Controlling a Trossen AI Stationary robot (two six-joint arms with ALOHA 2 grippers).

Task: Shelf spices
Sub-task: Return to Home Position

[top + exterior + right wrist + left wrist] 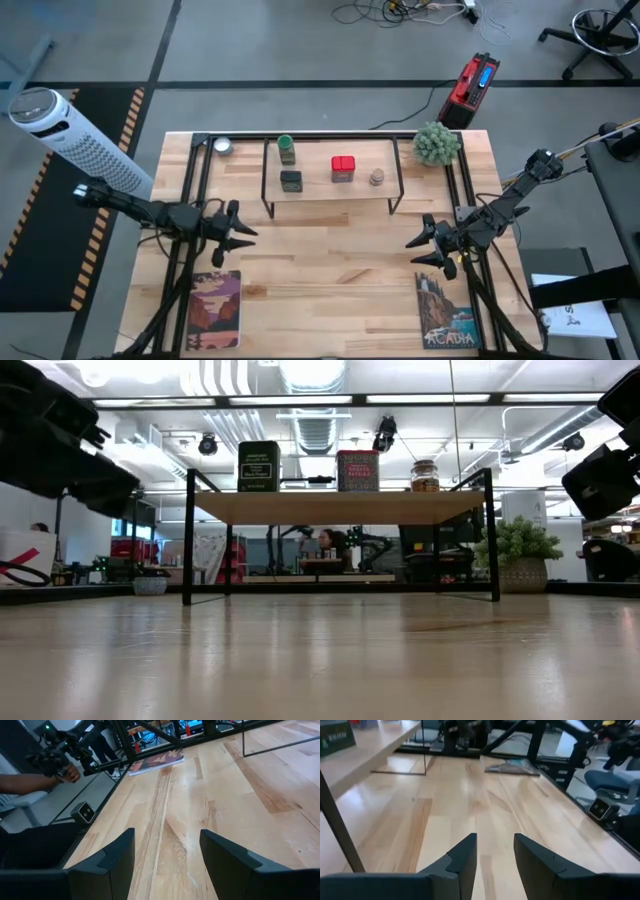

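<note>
The shelf (318, 190), a black rod rack with a light wooden board (340, 507), stands at the table's far middle. Standing on its board are the spices: a green-capped bottle (286, 149), a dark grey square jar (290, 180), a red square tin (343, 168) and a small round beige jar (377, 177). In the low view the dark jar (258, 466), the red tin (357, 470) and the beige jar (425, 475) stand upright; the bottle is hidden there. My left gripper (243, 231) hovers left of the shelf, narrowly open and holding nothing (495, 850). My right gripper (412, 248) hovers to the right, open and holding nothing (167, 845).
A round silver tin (222, 146) sits at the far left and a potted plant (437, 143) at the far right. Picture books lie near the front left (213, 310) and front right (447, 312). A person's hand (65, 771) shows beyond the table's edge.
</note>
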